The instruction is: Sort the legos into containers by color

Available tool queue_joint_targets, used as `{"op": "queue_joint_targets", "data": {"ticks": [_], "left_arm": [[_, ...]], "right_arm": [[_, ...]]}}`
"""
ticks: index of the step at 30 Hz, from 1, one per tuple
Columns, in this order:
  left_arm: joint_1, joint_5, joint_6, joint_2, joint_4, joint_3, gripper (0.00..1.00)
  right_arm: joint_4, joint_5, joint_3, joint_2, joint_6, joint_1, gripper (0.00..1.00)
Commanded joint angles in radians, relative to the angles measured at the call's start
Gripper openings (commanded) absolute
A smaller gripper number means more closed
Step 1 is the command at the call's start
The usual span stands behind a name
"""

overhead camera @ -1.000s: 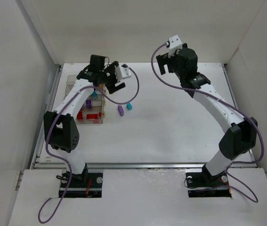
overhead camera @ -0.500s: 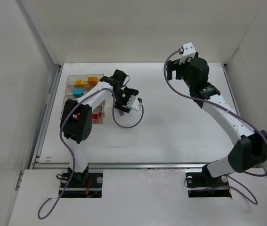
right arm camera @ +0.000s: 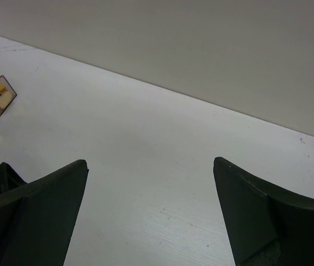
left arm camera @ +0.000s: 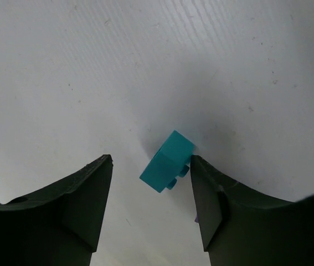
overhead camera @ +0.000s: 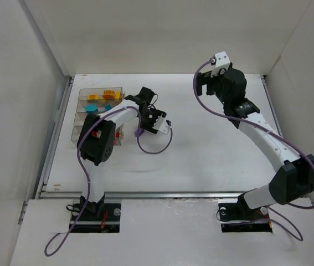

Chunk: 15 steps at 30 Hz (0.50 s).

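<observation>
- The white table [overhead camera: 212, 160] carries everything, with both arms bolted at its near edge.
- The right arm [overhead camera: 262, 133] reaches up over the far right of the table, well apart from the bins.
- The left arm [overhead camera: 98, 138] is folded tight. Its elbow lies over the near bins and its wrist is low, just right of them.
- The bins [overhead camera: 83, 119] are four clear troughs joined into one block at the far left of the table.
- The right gripper [right arm camera: 148, 166] is wide open with nothing between its fingers, over bare table.
- The left gripper [left arm camera: 150, 159] is open and straddles a brick.
- Yellow-orange bricks [overhead camera: 109, 94] lie in the farthest bin.
- Cyan bricks [overhead camera: 92, 108] lie in the next one.
- A red brick [overhead camera: 118, 134] shows in the nearest bin, mostly hidden by the arm.
- A teal brick [left arm camera: 168, 162] lies on the table between the left fingers, close against one and clear of the other.
</observation>
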Motion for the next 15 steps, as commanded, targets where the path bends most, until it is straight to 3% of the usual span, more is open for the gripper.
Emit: {"op": "queue_joint_targets", "data": {"ticks": [1,4,12,15], "left_arm": [[-0.007,0.005,-0.011,-0.009,0.017,-0.027,0.52],[-0.007,-0.02,-0.011,0.0,0.026,-0.05,0.46],[-0.007,-0.02,-0.055,0.0,0.044,-0.07,0.01],[-0.007,-0.011,-0.182,0.0,0.092,-0.034,0.0]], "right_arm": [[0.056,-0.024,0.001,-0.022,0.015,0.005,1.0],[0.056,-0.024,0.001,-0.013,0.015,0.005,1.0],[0.056,-0.024,0.019,-0.004,0.015,0.005,1.0],[0.056,-0.034,0.019,0.005,0.024,0.005,1.0]]}}
